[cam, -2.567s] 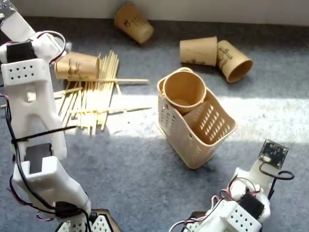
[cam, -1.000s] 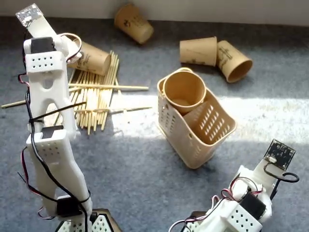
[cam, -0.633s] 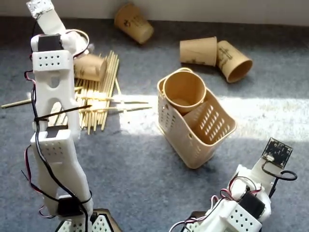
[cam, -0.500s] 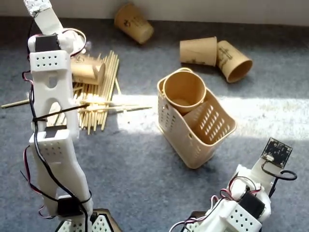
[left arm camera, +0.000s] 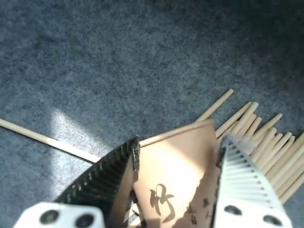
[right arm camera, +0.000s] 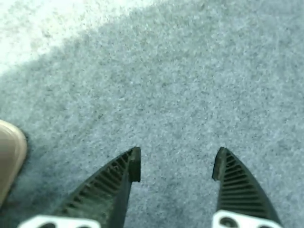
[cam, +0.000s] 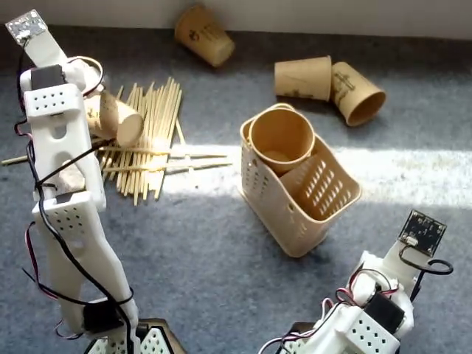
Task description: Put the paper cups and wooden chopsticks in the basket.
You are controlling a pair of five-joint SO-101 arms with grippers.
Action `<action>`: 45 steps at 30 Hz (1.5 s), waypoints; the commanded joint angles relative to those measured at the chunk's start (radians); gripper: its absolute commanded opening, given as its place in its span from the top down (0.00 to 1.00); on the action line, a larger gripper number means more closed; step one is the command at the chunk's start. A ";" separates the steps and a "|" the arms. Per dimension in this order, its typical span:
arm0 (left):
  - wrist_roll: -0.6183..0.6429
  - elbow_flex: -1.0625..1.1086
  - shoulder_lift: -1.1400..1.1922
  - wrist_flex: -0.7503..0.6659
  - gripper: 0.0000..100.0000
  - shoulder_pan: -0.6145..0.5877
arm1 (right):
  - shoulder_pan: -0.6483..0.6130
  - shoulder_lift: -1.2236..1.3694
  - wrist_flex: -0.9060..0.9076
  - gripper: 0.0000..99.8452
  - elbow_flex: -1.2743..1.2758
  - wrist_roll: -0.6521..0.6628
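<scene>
Over the last half second the left arm [cam: 59,147] has swung toward 9 o'clock, taking the held cup [cam: 118,118] with it; the cup's mouth now faces about 4 o'clock, where it lay crosswise on the sticks before. The right arm [cam: 383,302] has barely shifted.

Nearest, at 5 o'clock, the right arm sits folded low. Its right pincer [right arm camera: 175,159] stands open, with nothing between the fingers and only the grey carpet [cam: 199,251] below it.

At the centre the basket [cam: 295,214] stands tilted, with a nested cup [cam: 280,136] upright in its far compartment and the near compartment bare.

Toward 10 o'clock the chopsticks [cam: 151,140] lie fanned in a loose pile, a few lying across it toward the basket. A loose chopstick [left arm camera: 42,135] lies apart at 9 o'clock. The left pincer [left arm camera: 179,145] grips the held cup by its sides over the far-left end of that pile; whether the cup touches the sticks I cannot tell.

Farthest, a lone cup [cam: 204,35] lies on its side at 12 o'clock, and two cups [cam: 328,81] lie touching at 1 o'clock
</scene>
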 commanded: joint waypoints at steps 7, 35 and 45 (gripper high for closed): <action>0.002 -0.031 -0.007 -0.011 0.73 -0.036 | -0.008 -0.008 -0.018 0.75 -0.033 0.018; -0.044 -0.050 -0.016 0.516 1.00 0.189 | -0.008 -0.008 -0.018 0.75 -0.031 0.018; -0.094 -0.274 -0.028 0.542 1.00 0.177 | -0.012 -0.008 -0.018 0.75 -0.030 0.017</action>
